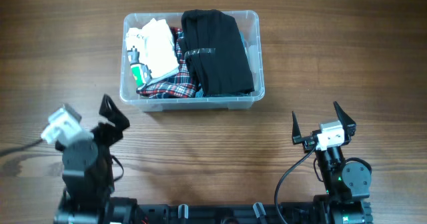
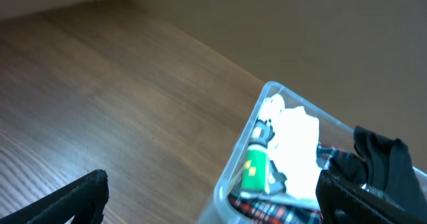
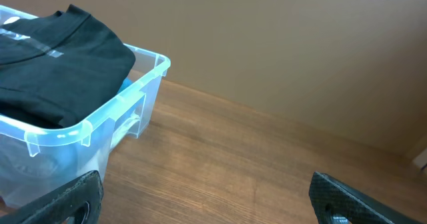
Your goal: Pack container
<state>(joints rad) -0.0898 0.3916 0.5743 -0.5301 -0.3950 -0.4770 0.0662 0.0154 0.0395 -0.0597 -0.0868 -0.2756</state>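
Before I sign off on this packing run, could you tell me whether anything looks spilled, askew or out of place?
Nothing stands out. The bin is upright with its contents all inside. The only thing to note is that the folded black garment rises a little above the rim.

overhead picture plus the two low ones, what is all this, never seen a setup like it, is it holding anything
It is a robot with two arms at a wooden table. The overhead picture looks straight down, and the arms sit at its bottom edge. Each low picture comes from a camera on one wrist, so the dark shapes in its lower corners are that arm's own fingers. The left gripper and the right gripper both stand open and hold nothing. On the table is a clear plastic container. It holds a folded black garment, a white folded item, plaid cloth and something green I cannot identify.
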